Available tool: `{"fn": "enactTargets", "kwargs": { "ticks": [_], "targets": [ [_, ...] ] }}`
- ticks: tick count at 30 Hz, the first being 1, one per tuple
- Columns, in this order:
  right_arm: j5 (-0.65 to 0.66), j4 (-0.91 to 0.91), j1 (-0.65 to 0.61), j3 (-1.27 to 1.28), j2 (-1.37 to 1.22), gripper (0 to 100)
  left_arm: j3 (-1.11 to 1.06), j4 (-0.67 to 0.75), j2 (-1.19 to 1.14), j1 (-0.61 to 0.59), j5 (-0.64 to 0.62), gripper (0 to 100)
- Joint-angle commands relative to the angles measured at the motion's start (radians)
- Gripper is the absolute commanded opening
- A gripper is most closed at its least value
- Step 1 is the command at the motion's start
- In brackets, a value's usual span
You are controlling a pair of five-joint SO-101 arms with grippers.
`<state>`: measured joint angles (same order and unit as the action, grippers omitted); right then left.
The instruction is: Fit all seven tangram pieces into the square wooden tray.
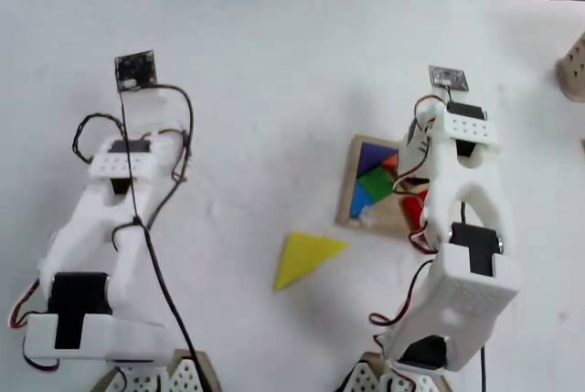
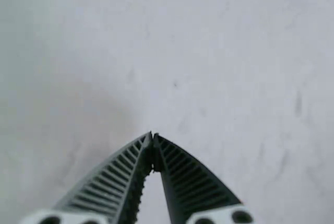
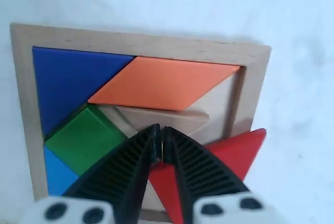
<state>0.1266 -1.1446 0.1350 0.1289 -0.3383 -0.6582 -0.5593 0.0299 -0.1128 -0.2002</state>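
High view: the wooden tray [image 1: 351, 193] lies on the white table [image 1: 274, 63] right of centre, turned slightly off square, with the right arm [image 1: 457, 136] standing over its 3 o'clock side. The yellow triangle [image 1: 306, 257] lies flat on the table outside the tray, at about 8 o'clock from it and apart from it. Its long edge runs from 2 o'clock to 8 o'clock, and its square corner points toward 11 o'clock. In the right wrist view, the tray [image 3: 21, 104] holds a dark blue triangle [image 3: 68, 80] in one corner. An orange parallelogram [image 3: 164, 83] touches that triangle, its long sides parallel to the rim it lies against. A green square [image 3: 86, 138] sits against the dark blue triangle, with a light blue piece [image 3: 57, 174] just beside it. The red triangle [image 3: 235, 151] lies askew, one sharp corner pointing out over the rim toward the table. The right gripper [image 3: 159, 148] is closed, fingertips together, directly above the plain wood beside the red triangle; contact with it cannot be determined. In the left wrist view, the left gripper [image 2: 153, 151] is closed on nothing, its tips met above bare table.
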Motion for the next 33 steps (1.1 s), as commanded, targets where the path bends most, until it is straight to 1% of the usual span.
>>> {"fn": "enactTargets", "kwargs": {
  "ticks": [1,9,14,18,24,27,30,33],
  "targets": [
    [0.002,0.044,0.007,-0.026,-0.019,1.8,0.057,0.023,0.002,0.019,-0.011,2],
    [-0.002,0.039,-0.068,-0.058,-0.024,1.8,0.057,0.023,0.002,0.027,-0.009,2],
    [0.0,0.031,-0.067,-0.057,-0.002,1.8,0.055,0.023,0.002,0.028,-0.009,2],
    [0.0,-0.018,-0.067,-0.058,0.048,1.8,0.058,0.023,0.002,0.028,-0.009,2],
    [0.0,-0.153,-0.064,-0.051,0.236,1.8,0.057,0.023,0.002,0.028,-0.009,2],
    [0.0,-0.24,-0.03,-0.032,0.311,1.8,0.055,0.023,0.002,0.027,-0.009,2],
    [0.008,-0.243,0.044,0.054,0.361,1.8,0.055,0.023,0.002,0.025,-0.009,2],
    [0.068,-0.205,0.107,0.166,0.384,1.8,0.055,0.023,0.002,0.028,-0.009,2]
  ]
}}
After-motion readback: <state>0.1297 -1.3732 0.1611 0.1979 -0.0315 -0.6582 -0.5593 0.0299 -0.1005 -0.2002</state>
